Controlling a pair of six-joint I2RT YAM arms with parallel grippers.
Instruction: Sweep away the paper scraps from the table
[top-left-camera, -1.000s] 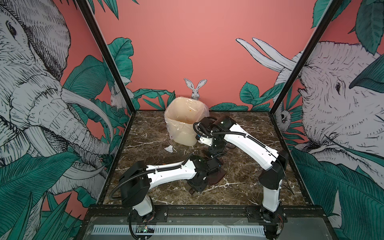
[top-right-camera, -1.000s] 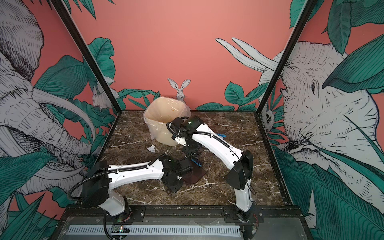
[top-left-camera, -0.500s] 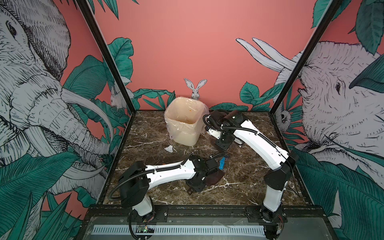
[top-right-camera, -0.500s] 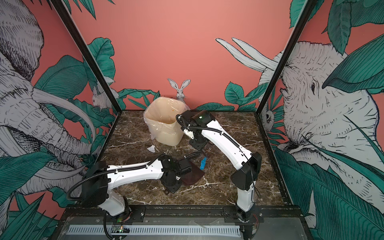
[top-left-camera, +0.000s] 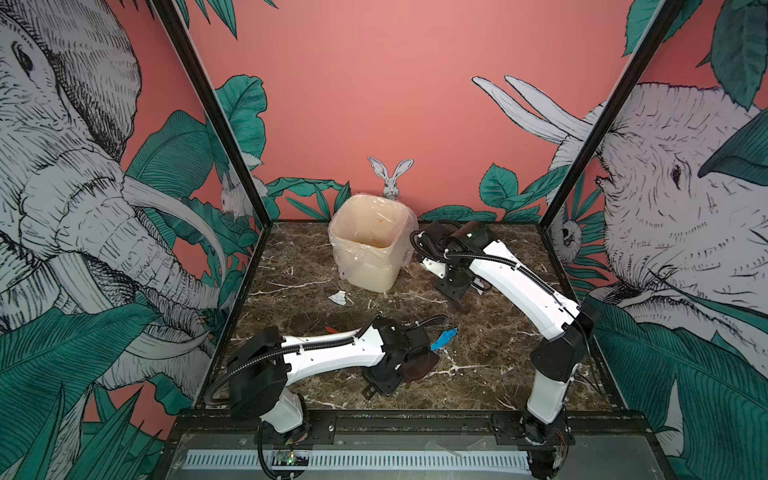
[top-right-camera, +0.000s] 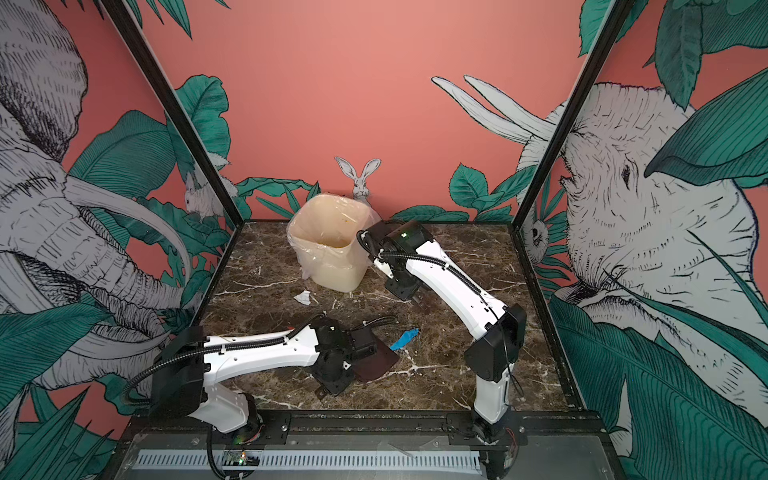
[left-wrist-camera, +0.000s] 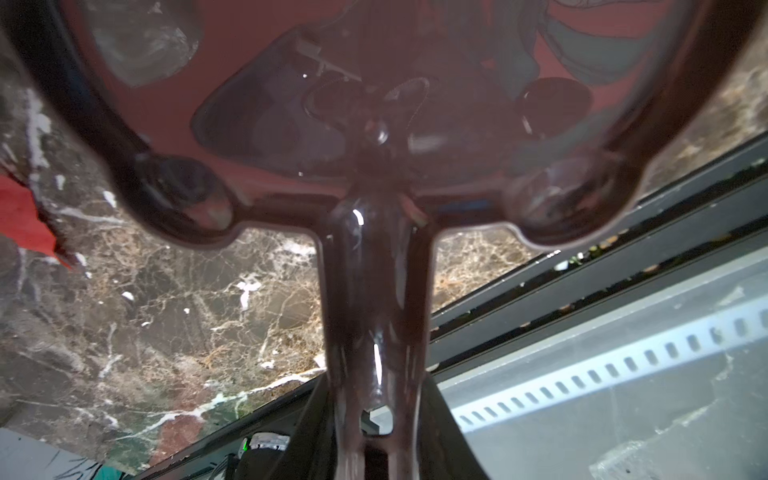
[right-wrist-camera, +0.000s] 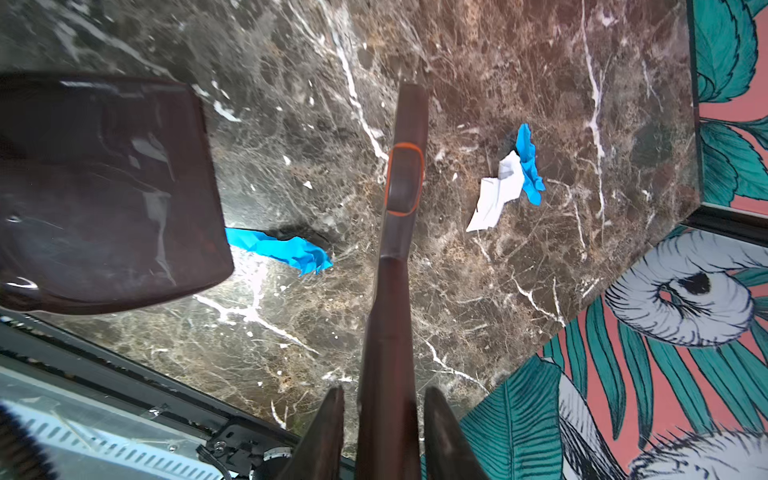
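Shows a dark marble table (top-left-camera: 490, 374) edged in black, cream plastic-lined bin (top-left-camera: 370, 253) at the back. Left gripper (left-wrist-camera: 376, 436) clamped on the handle of a glossy brown dustpan (top-right-camera: 376, 361) low near the front; right gripper (right-wrist-camera: 386, 436) clamped on a slim brown handle (right-wrist-camera: 395, 291) near the bin. Loose paper scraps (right-wrist-camera: 498, 195) on the table: blue scrap (top-left-camera: 444, 337) at the dustpan's lip, white scrap (top-left-camera: 337, 297) by the bin, red scrap (top-left-camera: 331, 330) behind the left arm.

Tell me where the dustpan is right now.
In both top views the dustpan is at the front middle of the table, held by the left gripper, with a blue paper scrap beside its right edge.
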